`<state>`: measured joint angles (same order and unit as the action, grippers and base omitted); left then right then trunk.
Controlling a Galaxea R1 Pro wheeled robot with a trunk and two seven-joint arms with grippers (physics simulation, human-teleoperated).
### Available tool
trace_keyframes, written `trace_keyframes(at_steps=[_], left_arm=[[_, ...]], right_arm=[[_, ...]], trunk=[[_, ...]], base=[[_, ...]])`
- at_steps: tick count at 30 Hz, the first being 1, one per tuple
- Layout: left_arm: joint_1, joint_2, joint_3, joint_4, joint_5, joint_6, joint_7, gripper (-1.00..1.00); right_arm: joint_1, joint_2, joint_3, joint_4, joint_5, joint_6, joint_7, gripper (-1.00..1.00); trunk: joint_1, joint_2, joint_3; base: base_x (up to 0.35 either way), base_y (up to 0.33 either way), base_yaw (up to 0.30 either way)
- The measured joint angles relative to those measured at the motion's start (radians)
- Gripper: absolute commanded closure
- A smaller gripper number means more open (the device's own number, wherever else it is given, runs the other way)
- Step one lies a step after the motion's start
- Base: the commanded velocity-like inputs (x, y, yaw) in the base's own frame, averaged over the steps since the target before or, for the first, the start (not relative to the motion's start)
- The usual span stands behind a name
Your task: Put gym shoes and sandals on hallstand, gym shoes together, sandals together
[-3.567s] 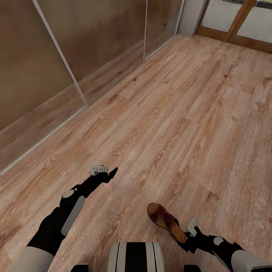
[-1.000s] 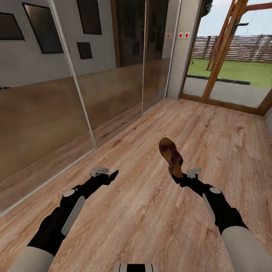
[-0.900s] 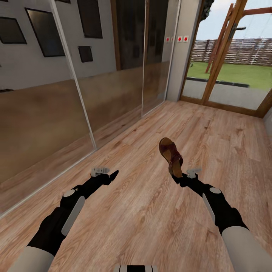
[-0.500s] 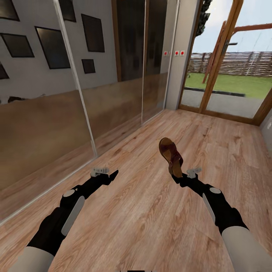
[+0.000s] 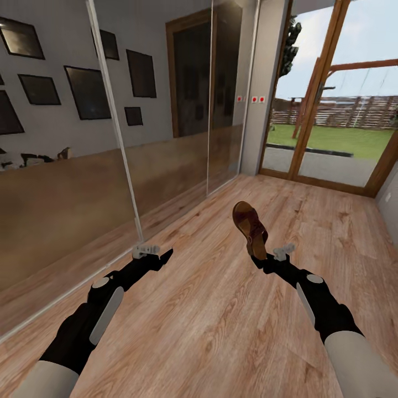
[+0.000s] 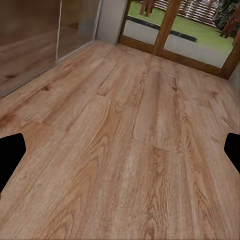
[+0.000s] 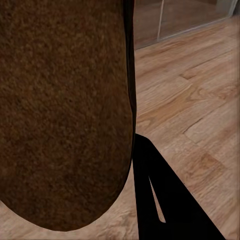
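Sandal held aloft by right gripper, above corridor floor.

One sandal (image 5: 250,227) is clamped at its heel by the right gripper (image 5: 261,258), toe raised, well clear of the corridor floor (image 5: 221,309). The left gripper (image 5: 157,255) is carried empty, fingers apart, beside the mirrored sliding doors (image 5: 110,166).

One dark brown sandal (image 5: 250,226) with woven straps and a tan footbed stands nearly upright in the air, toe up, heel gripped by the right pincer (image 5: 264,258), well above the light brown wood-plank corridor floor (image 5: 232,309). Its brown sole (image 7: 65,110) faces the right wrist view.
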<state>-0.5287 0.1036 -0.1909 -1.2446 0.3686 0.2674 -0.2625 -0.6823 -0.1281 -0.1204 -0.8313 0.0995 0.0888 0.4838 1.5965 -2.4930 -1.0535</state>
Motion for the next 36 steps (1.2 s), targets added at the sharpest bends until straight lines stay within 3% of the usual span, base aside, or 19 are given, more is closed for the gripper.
trace_keyframes(at_steps=[17, 36], left_arm=[[0.000, 0.000, 0.000, 0.000, 0.000, 0.000, 0.000, -1.00], [0.001, 0.000, 0.000, -0.001, 0.000, 0.000, 0.000, -1.00]], right_arm=[[0.000, 0.000, 0.000, 0.000, 0.000, 0.000, -0.001, 1.00], [0.000, 0.000, 0.000, 0.000, 0.001, 0.000, 0.000, 1.00]], trunk=[[-0.065, 0.119, 0.081], [-0.065, 0.119, 0.105]], base=[[0.000, 0.000, 0.000], [0.000, 0.000, 0.000]])
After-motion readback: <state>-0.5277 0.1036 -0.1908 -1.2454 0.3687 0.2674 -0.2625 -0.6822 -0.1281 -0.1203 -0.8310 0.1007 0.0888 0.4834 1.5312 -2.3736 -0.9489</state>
